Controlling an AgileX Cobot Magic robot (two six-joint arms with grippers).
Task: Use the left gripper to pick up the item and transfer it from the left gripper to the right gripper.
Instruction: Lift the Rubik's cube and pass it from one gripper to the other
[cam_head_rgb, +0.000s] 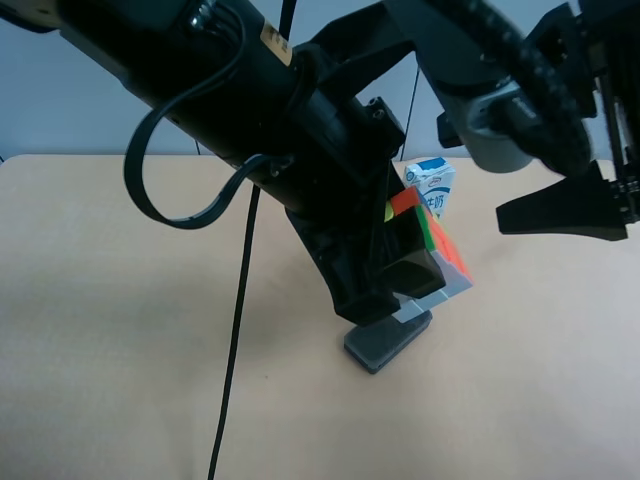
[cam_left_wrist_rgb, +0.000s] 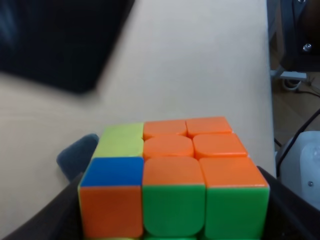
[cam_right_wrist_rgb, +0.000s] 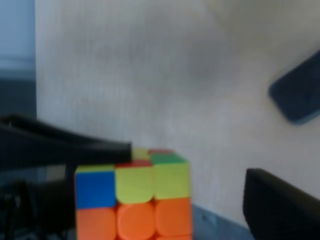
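Observation:
The puzzle cube (cam_head_rgb: 437, 243) is held off the table in my left gripper (cam_head_rgb: 415, 262), on the grey-housed arm, which is shut on it. In the left wrist view the cube (cam_left_wrist_rgb: 172, 175) fills the lower half, orange and green faces showing, with black jaws at both lower corners. My right gripper (cam_head_rgb: 562, 210), on the black arm, hangs to the cube's right at about the same height, apart from it. In the right wrist view the right gripper (cam_right_wrist_rgb: 189, 162) is open, and the cube (cam_right_wrist_rgb: 134, 200) shows low between its black fingers (cam_right_wrist_rgb: 280, 210).
A dark grey oblong block (cam_head_rgb: 388, 340) lies on the tan table (cam_head_rgb: 120, 330) right under the held cube; it also shows in the right wrist view (cam_right_wrist_rgb: 297, 97). A white-and-blue milk carton (cam_head_rgb: 433, 185) stands behind. A black cable (cam_head_rgb: 238, 330) hangs down to the table.

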